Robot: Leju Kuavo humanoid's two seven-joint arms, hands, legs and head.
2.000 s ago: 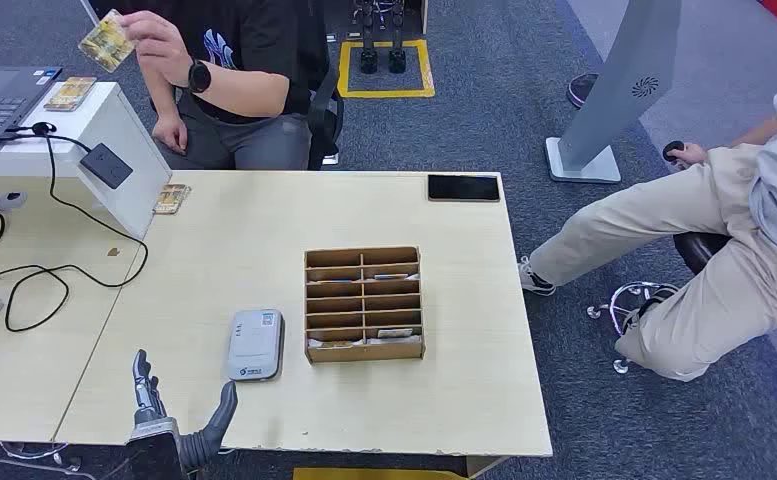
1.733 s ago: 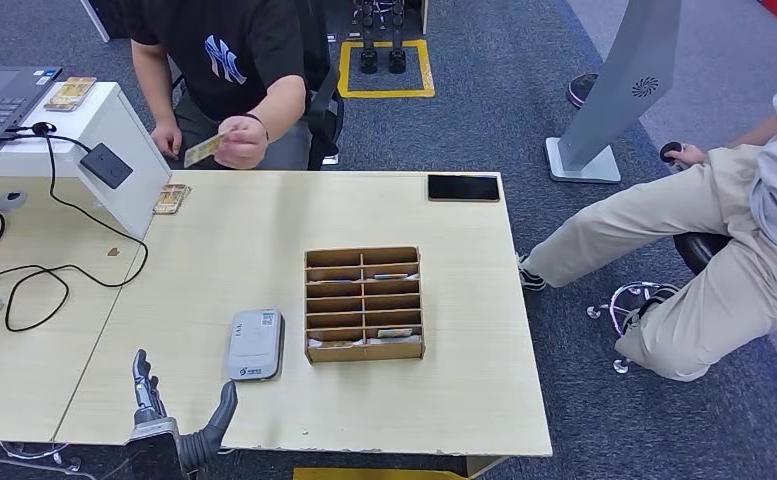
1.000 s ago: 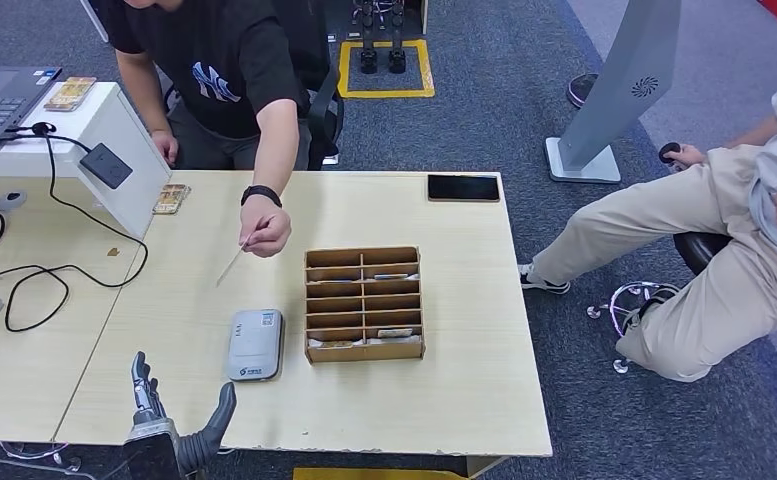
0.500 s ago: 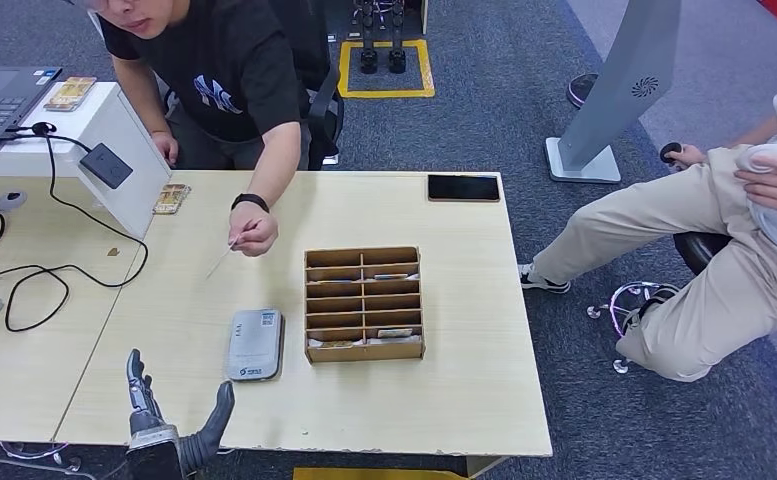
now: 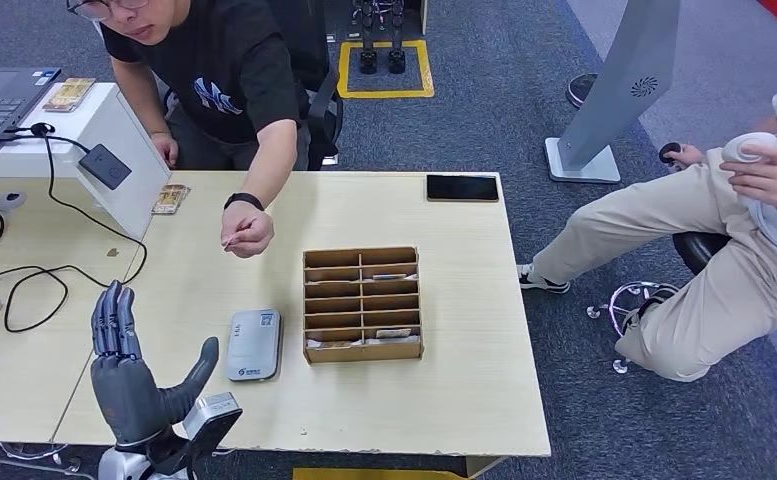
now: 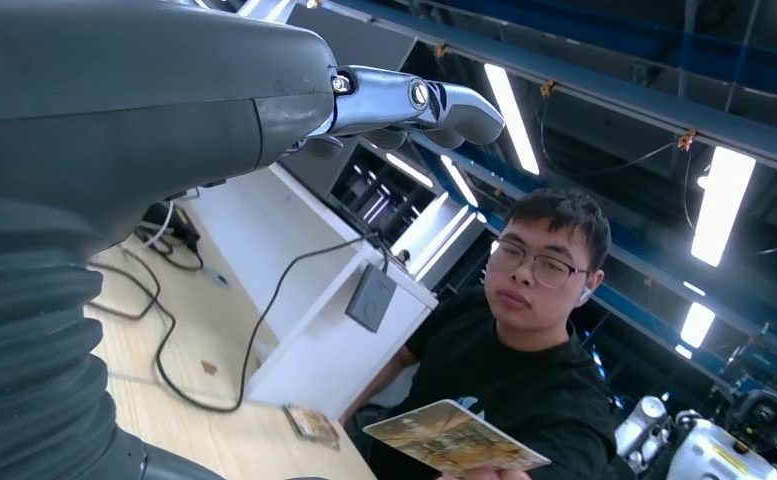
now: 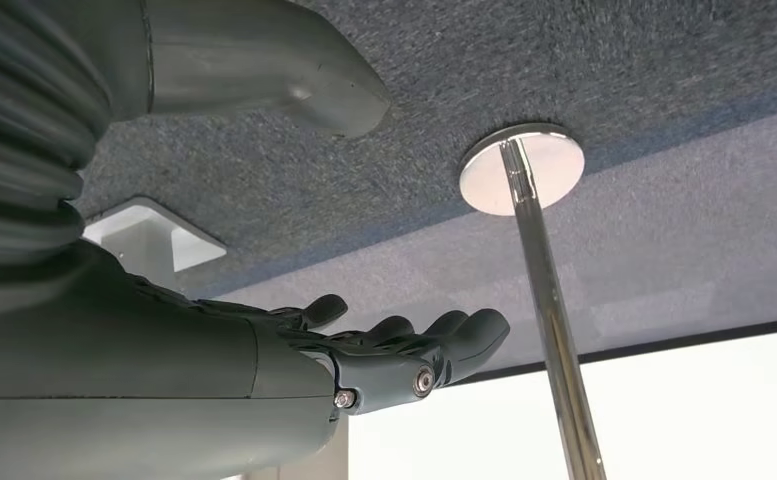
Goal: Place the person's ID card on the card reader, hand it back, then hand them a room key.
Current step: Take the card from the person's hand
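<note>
Now the left robot hand (image 5: 129,380) stands raised over the near-left part of the worktop (image 5: 464,400), fingers pointing up, straight and spread from the thumb, holding nothing. Across the worktop a person in a black shirt (image 5: 219,65) leans forward and holds out the ID card (image 5: 230,241), pinched in their hand (image 5: 247,234) above the wood, well apart from the robot's fingers; in the left wrist view the same card (image 6: 456,438) shows its patterned face, tilted, near the picture's lower edge. The grey card reader (image 5: 255,344) lies flat between the raised hand and the wooden slotted box (image 5: 363,304), just beside the box, with cards visible in some compartments. A black phone (image 5: 462,187) lies at the far edge. The right robot hand (image 7: 404,350) hangs over grey carpet, fingers loosely extended and released, beside a chrome pole (image 7: 549,290).
</note>
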